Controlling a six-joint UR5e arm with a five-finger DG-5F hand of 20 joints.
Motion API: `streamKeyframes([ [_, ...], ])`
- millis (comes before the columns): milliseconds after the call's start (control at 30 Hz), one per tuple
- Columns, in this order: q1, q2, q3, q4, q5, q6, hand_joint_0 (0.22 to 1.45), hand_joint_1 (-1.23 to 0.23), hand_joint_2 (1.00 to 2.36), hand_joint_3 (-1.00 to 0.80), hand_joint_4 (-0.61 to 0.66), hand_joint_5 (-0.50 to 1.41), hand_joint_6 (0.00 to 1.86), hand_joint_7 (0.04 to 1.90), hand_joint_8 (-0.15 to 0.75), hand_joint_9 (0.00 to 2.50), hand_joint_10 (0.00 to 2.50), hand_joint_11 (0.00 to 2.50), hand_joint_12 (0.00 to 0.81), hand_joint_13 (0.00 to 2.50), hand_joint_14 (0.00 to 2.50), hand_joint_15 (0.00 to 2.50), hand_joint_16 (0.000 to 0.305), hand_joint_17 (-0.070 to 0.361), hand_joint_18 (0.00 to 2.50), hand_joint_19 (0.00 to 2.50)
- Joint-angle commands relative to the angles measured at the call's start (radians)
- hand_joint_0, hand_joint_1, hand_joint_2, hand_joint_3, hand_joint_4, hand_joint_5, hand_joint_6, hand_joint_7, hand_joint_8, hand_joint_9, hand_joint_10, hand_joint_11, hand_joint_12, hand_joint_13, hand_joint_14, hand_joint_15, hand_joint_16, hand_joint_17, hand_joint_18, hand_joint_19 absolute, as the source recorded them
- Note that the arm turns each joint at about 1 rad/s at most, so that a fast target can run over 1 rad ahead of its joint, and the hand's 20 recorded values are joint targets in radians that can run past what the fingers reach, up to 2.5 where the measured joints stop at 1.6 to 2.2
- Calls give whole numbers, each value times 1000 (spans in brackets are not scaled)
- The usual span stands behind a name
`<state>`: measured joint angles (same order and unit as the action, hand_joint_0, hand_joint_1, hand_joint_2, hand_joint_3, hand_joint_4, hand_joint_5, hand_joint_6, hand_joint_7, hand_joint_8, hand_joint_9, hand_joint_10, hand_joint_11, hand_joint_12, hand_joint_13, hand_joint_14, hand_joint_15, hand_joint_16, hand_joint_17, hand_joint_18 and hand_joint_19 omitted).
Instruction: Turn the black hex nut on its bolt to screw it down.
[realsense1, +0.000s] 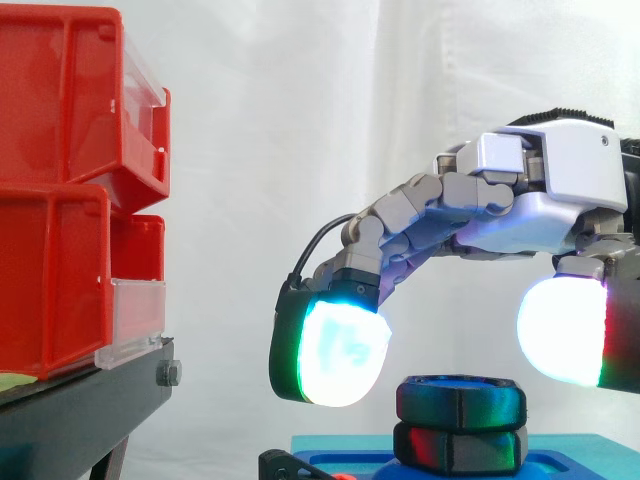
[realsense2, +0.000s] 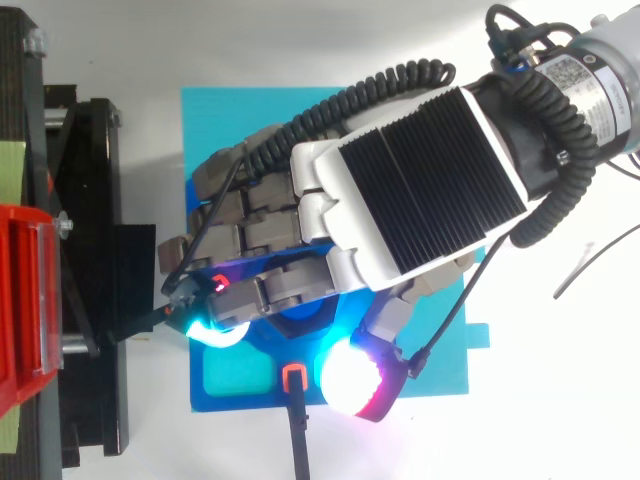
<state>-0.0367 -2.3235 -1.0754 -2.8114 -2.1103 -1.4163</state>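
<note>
Hand enters from the right and sits arched over the black hex nut, with its back facing up. The nut is at the bottom of the side view, stacked directly on a second black hex piece, and both stand on the cyan base plate. I cannot make out the bolt itself. The fingers reach left and bend downward, and the glowing white-cyan pad hangs just left of the nut, slightly above its top face. The thumb pad glows white off to the nut's right and higher up. There is a gap on both sides with no visible contact, so the fingers are spread loosely and grip nothing. From above, the hand covers the middle of the plate and partly hides the nut. The thumb pad shows magenta-white near the plate's lower edge. The plate lies on the white counter. Red bins are stacked on the black stand at left, well apart from the hand.
</note>
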Motion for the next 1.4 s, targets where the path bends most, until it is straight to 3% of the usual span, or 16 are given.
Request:
streamKeyframes([
  [0, 6, 0, -1, 1, 1, 0, 419, -401, 1000, -500, 344, -184, 644, 773, 331, 517, 7, 365, 401, 713, 9, 306, 57, 129, 643, 379],
  [233, 18, 0, 0, -3, 12, 0, 443, -369, 1000, -500, 321, -175, 628, 819, 320, 511, 7, 357, 388, 703, 9, 312, 55, 124, 623, 390],
  [433, 32, 0, -1, -25, 43, -1, 448, -363, 1000, -500, 286, -170, 648, 797, 318, 516, 9, 350, 385, 702, 9, 307, 54, 123, 617, 389],
  [767, 32, 0, -15, -53, 43, -15, 456, -361, 1000, -500, 217, -158, 648, 815, 316, 528, 7, 352, 380, 699, 9, 306, 54, 120, 615, 394],
  [1267, 17, 0, -17, -54, 32, -15, 446, -379, 1000, -500, 286, -171, 719, 700, 319, 527, 8, 350, 386, 706, 9, 308, 55, 123, 628, 388],
  [1367, 14, 0, -17, -54, 27, -15, 470, -449, 1000, -500, 270, -171, 710, 714, 309, 522, 8, 358, 376, 698, 11, 310, 52, 118, 612, 399],
])
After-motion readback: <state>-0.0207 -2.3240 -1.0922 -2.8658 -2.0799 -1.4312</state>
